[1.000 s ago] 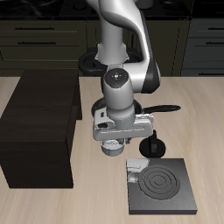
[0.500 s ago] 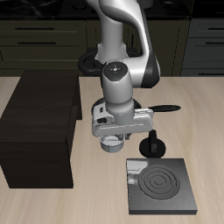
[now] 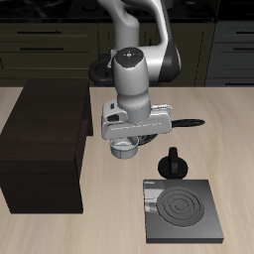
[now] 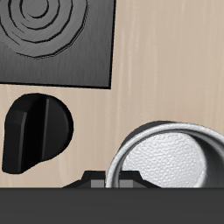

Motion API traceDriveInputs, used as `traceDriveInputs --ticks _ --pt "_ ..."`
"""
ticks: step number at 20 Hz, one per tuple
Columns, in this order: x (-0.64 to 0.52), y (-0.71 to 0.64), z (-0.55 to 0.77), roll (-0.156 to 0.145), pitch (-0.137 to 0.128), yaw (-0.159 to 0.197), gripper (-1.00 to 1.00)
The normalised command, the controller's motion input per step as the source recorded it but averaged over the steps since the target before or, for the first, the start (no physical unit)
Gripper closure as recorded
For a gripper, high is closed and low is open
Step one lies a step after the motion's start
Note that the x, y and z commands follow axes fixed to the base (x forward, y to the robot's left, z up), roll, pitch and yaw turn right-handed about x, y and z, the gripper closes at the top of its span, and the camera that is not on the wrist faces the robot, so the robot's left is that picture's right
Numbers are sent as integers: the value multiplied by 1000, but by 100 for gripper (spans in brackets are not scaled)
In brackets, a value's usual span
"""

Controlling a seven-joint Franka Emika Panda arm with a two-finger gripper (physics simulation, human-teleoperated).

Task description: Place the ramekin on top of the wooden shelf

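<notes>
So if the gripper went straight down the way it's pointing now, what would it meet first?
Apart from the ramekin already at the gripper, probably the bare table between the wooden shelf and the stove plate. Depth is unclear, so the black knob might sit close.

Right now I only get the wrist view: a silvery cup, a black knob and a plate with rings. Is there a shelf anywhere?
Observer: Yes. The exterior view shows the wooden shelf, a big dark box standing on the table beside the arm.
Operator: Is the cup over it yet?
Observer: No. The ramekin hangs in the gripper over the table, beside the shelf and not above its top.
Operator: Anything else I am missing?
Observer: A black frying pan, its long handle poking out from behind the arm.
</notes>
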Motion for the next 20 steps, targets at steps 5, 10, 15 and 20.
traceDriveInputs --ticks 5,10,15,20 --pt "-109 27 511 5 -52 29 100" --pt "-147 22 498 5 -62 16 100" --pt "-189 37 557 7 -68 8 100" --pt "-172 36 527 6 -73 13 100"
